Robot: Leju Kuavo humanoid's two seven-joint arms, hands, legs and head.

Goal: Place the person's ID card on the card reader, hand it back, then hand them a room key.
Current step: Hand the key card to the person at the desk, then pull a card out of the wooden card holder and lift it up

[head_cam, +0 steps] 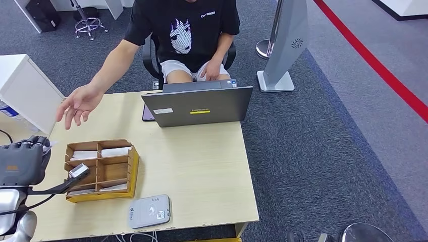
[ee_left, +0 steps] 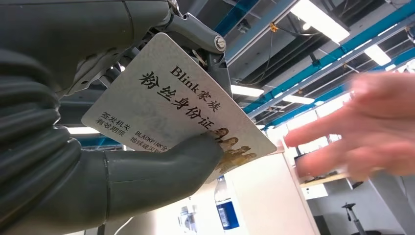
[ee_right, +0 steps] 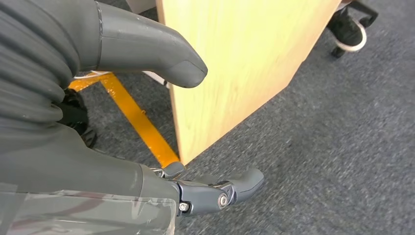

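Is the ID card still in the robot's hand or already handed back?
Still held: the left hand pinches the ID card; the person's hand hasn't touched it.

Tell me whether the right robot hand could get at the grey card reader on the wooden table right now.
Probably not directly. The right robot hand hangs open higher than the light wooden table, beside it, over the carpet, while the grey card reader lies on top; the arm must move sideways first.

Matt light wood table (head_cam: 202,161), brown cardboard organizer (head_cam: 101,169), glossy printed plastic ID card (ee_left: 171,105), rough grey carpet (head_cam: 323,141).
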